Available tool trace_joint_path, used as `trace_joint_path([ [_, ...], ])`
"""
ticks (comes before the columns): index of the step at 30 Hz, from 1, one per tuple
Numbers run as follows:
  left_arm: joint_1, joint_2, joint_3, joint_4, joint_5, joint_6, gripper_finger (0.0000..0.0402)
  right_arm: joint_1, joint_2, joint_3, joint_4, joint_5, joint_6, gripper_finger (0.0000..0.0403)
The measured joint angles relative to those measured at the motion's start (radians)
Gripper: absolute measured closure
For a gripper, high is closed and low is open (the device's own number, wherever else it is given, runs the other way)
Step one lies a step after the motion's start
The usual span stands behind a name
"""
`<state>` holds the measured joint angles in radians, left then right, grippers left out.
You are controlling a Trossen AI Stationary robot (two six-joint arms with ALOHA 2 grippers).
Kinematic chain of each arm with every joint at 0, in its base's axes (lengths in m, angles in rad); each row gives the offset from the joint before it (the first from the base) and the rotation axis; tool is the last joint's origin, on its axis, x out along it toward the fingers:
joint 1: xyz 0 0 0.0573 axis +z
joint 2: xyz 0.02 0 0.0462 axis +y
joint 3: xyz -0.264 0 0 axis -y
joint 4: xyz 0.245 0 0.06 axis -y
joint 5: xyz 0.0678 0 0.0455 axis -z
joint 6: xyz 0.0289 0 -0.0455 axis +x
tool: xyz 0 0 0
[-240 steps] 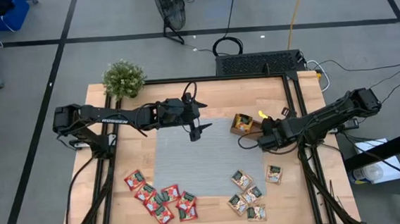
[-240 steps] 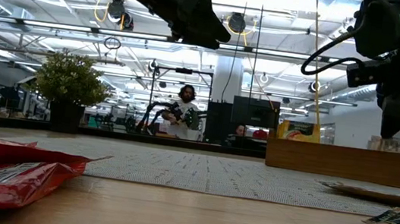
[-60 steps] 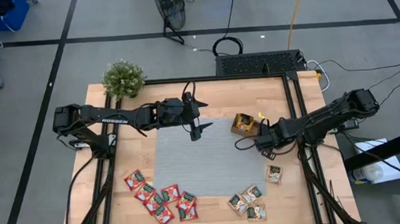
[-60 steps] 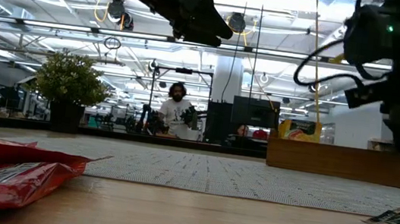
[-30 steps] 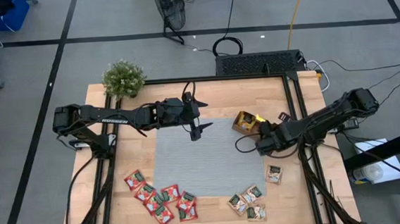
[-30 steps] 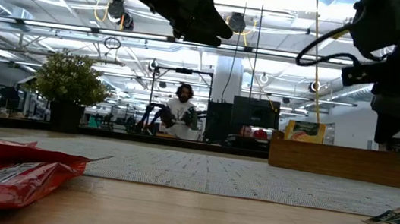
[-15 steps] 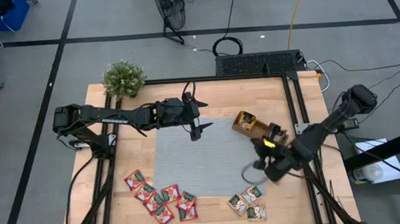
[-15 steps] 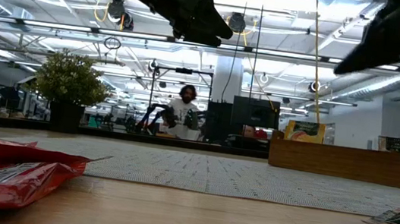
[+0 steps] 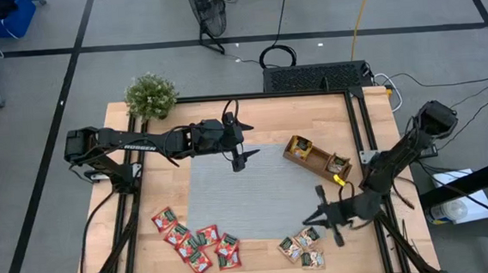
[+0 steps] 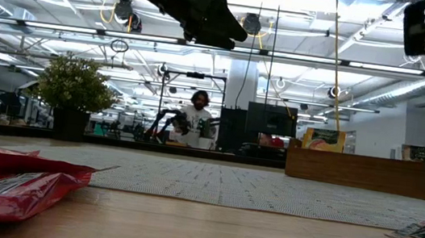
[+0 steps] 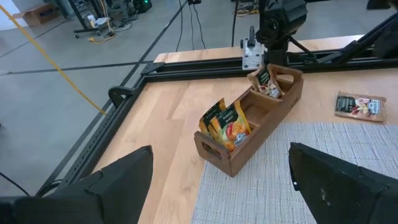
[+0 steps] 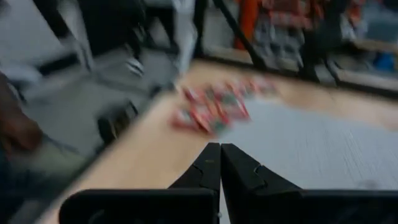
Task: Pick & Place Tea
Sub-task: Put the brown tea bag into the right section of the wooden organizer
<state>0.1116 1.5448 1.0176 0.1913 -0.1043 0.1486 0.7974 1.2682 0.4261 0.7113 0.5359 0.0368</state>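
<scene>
Red tea sachets (image 9: 195, 243) lie in a loose heap on the wood at the near left. Pale and dark green sachets (image 9: 302, 246) lie at the near right. A brown wooden tray (image 9: 314, 157) holds upright orange-yellow sachets (image 11: 224, 124) in one compartment and a green one (image 11: 267, 81) in another. My right gripper (image 9: 313, 218) hovers shut well above the green sachets, pointing toward the red ones (image 12: 214, 109). My left gripper (image 9: 240, 160) hangs open over the far edge of the grey mat (image 9: 248, 196).
A potted plant (image 9: 151, 96) stands at the far left corner. Black frame rails (image 9: 360, 128) run along the table's sides. One pale sachet (image 11: 360, 106) lies on the wood beside the tray. In the low view, a person stands in the room behind the table.
My right gripper has left the tray and swung toward the table's near edge, ending above the green sachets. It has tipped up from pointing down to nearly level and is shut again after opening. The tray's green sachet shows now that the arm has gone.
</scene>
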Motion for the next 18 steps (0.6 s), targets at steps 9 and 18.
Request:
trace_joint_path([
  [9,0.0,0.0,0.0,0.0,0.0,0.0,0.0036,0.005,0.0,-0.181,0.412,-0.065,-0.04,0.0403],
  [18,0.0,0.0,0.0,0.0,0.0,0.0,0.0036,0.002,0.0,-0.244,0.429,-0.062,0.067,0.0403],
])
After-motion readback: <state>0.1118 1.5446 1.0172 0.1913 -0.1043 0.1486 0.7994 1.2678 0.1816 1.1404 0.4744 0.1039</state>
